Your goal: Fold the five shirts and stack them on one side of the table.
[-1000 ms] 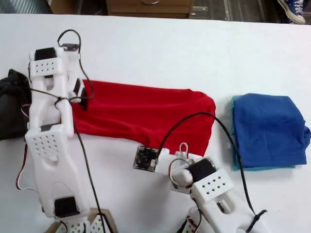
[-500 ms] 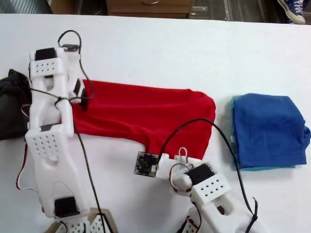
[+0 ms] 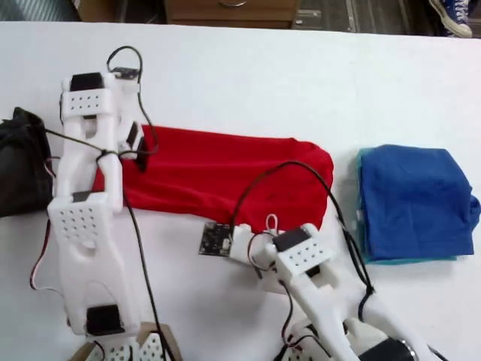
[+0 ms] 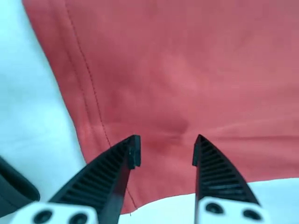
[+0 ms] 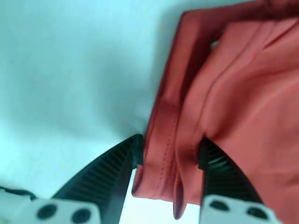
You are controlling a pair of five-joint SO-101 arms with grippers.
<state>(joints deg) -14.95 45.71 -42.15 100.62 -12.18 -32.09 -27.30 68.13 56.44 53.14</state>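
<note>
Change since one second ago: both arms have shifted. My left gripper (image 4: 164,151) went a little to the right and hangs open over the left end of the long folded red cotton shirt (image 3: 225,177), mid-table. My right gripper (image 5: 169,154) came leftward to the shirt's near edge; its fingers stand apart, with the doubled hem between them.

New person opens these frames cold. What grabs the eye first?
The red shirt, spread long across the middle of the white table, with both arms at it: the left gripper open above its end near the dark cloth, the right gripper open around a bunched hem on the near edge. Next, the folded blue shirt at the table's right side, lying on a teal one.
</note>
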